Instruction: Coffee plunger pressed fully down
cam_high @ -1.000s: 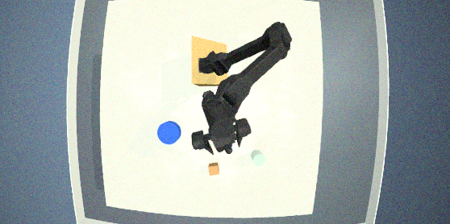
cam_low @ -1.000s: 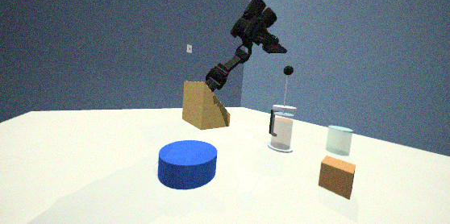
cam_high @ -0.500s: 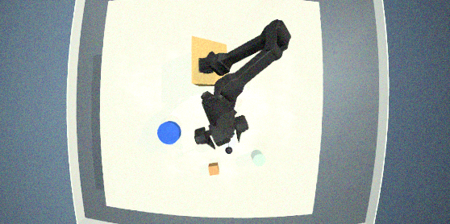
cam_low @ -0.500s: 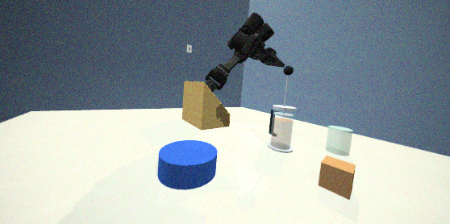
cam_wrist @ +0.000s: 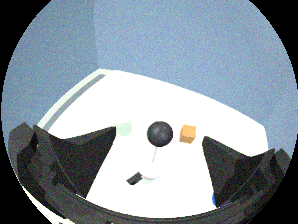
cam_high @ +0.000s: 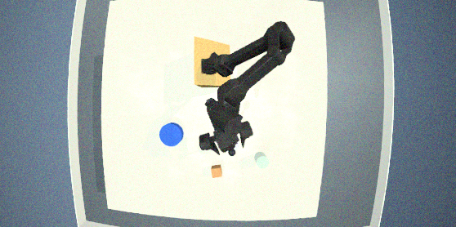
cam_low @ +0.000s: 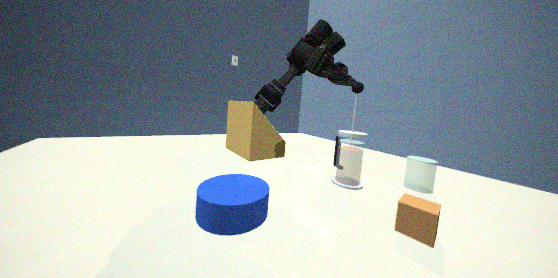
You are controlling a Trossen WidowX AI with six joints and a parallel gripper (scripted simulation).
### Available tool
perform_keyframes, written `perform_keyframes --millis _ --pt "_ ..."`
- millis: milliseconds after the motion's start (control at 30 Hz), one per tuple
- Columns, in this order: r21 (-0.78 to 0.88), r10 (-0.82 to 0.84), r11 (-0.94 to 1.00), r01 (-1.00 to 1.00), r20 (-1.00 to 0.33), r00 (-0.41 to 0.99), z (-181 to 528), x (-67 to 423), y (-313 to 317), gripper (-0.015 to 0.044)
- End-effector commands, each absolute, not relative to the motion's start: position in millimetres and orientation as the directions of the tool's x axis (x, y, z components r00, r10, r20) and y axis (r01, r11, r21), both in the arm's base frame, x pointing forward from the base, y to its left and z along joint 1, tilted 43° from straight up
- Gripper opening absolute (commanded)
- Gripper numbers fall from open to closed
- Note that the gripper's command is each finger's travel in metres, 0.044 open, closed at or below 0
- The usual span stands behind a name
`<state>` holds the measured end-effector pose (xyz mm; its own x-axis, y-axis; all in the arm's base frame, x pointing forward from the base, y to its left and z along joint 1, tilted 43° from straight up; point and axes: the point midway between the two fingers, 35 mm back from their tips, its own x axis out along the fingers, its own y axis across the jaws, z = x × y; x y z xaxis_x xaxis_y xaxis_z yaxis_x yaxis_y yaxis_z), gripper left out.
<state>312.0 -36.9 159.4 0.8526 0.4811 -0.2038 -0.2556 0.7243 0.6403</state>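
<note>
The glass coffee press (cam_low: pixel 348 164) (cam_wrist: pixel 150 176) stands upright on the white table (cam_low: pixel 100 189), with its black handle to the left. Its thin plunger rod (cam_low: pixel 354 111) stands high above the lid and ends in a black knob (cam_low: pixel 357 87) (cam_high: pixel 231 152) (cam_wrist: pixel 160 133). My gripper (cam_low: pixel 350 82) (cam_high: pixel 225 142) (cam_wrist: pixel 161 136) is open, high above the press. In the wrist view the knob shows between the two spread fingers. I cannot tell whether a finger touches the knob. In the top view my arm hides the press body.
A blue flat cylinder (cam_high: pixel 171 134) (cam_low: pixel 232 203) lies left of the press. A pale green cup (cam_high: pixel 261 159) (cam_low: pixel 420 173) (cam_wrist: pixel 128 129) and a small orange box (cam_high: pixel 216 171) (cam_low: pixel 417 218) (cam_wrist: pixel 188 133) stand near it. A tan wedge block (cam_high: pixel 208 48) (cam_low: pixel 247 131) holds my arm's base.
</note>
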Motion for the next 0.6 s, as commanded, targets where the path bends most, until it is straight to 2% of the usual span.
perform_keyframes --millis 0,367,567 --pt "0.644 0.478 0.723 -0.251 -0.204 0.854 157.8 316.6 -34.6 0.044" --pt "0.645 0.478 0.721 -0.253 -0.2 0.855 155.4 328.1 -26.8 0.044" --pt "0.645 0.478 0.721 -0.253 -0.2 0.855 155.4 328.1 -26.8 0.0282"
